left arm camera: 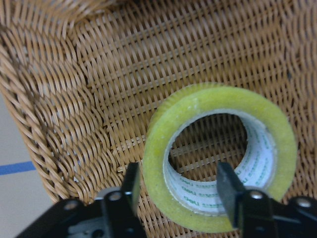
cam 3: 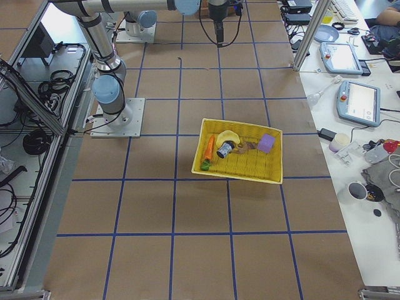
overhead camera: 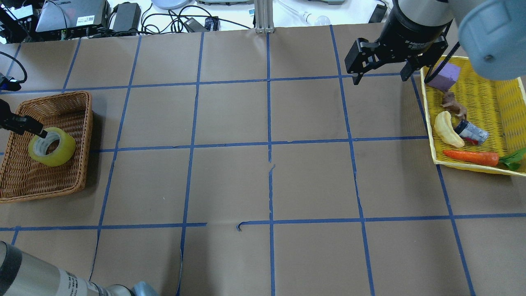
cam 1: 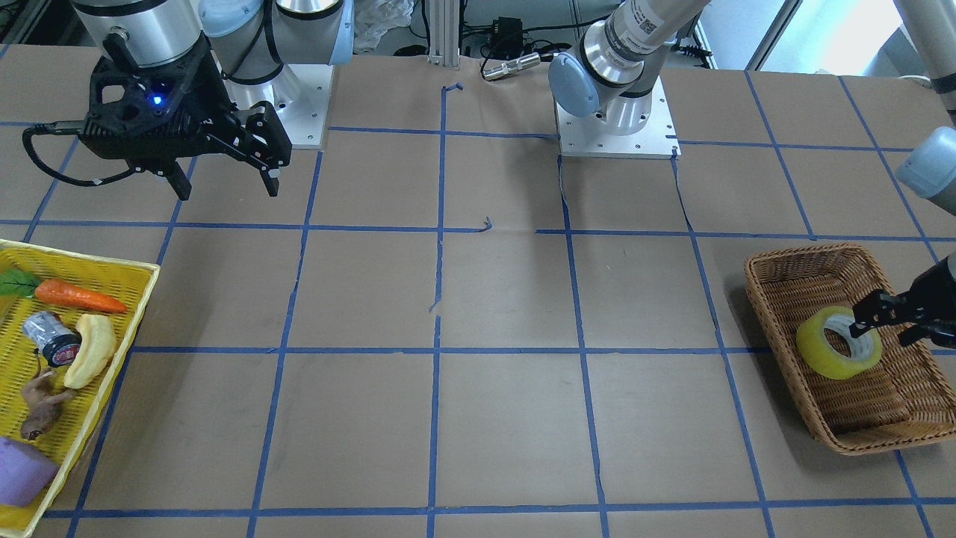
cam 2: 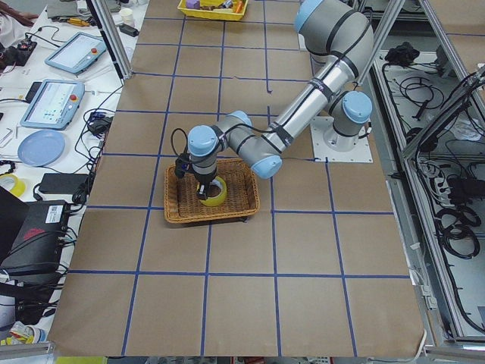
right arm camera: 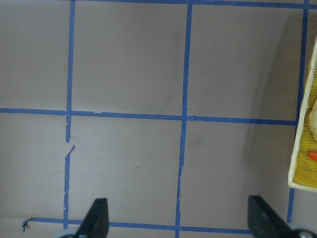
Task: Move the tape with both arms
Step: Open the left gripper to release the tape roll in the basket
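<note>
The yellow-green tape [cam 1: 814,350] lies tilted in a wicker basket [cam 1: 792,258]; it also shows in the overhead view [overhead camera: 62,153] and the left wrist view [left arm camera: 157,148]. My left gripper [cam 1: 885,329] is above the basket, open. In the left wrist view the left gripper [left arm camera: 179,191] is above the roll's wall, one finger outside and one over the white core, with a gap to each. My right gripper [overhead camera: 380,78] hangs open and empty above the table beside the yellow tray, and its wrist view [right arm camera: 181,220] shows only bare paper between the fingers.
A yellow tray [overhead camera: 429,119] on my right holds a carrot [overhead camera: 470,156], a banana [overhead camera: 448,129], a can [overhead camera: 470,132], a toy animal and a purple block [overhead camera: 446,77]. The wicker basket [overhead camera: 87,135] sits at the table's left end. Blue tape lines grid the brown paper.
</note>
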Controlling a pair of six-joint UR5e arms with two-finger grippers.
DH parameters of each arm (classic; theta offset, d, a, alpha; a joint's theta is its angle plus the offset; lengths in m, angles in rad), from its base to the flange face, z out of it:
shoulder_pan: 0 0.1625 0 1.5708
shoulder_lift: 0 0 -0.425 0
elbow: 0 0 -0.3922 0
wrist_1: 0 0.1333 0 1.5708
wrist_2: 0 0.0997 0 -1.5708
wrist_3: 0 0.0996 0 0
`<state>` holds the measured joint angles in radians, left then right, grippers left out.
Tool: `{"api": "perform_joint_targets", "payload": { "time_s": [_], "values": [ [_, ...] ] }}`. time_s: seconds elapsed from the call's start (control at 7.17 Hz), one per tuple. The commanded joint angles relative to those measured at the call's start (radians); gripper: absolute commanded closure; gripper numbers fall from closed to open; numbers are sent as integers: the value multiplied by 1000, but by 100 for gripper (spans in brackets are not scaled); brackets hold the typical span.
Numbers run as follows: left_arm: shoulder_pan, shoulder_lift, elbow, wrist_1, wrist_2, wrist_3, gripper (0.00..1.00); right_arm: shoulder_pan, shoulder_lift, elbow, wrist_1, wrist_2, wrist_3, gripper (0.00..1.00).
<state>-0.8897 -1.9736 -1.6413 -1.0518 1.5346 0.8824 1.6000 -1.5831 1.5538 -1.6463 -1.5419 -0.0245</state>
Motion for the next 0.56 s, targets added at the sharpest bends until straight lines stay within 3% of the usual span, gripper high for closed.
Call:
{"api": "perform_joint_targets", "payload": {
  "time_s": [0.0, 0.14, 0.42],
  "values": [
    [-99, 97, 81, -195, 1, -13, 5, 0, 0, 0, 0, -1, 0, 0],
    [-165, 134, 128, -329, -37, -95, 5, 0, 0, 0, 0, 0, 0, 0],
    [-327, 168, 202, -375, -16, -261, 5, 0, 0, -1, 0, -1, 0, 0]
  ]
}}
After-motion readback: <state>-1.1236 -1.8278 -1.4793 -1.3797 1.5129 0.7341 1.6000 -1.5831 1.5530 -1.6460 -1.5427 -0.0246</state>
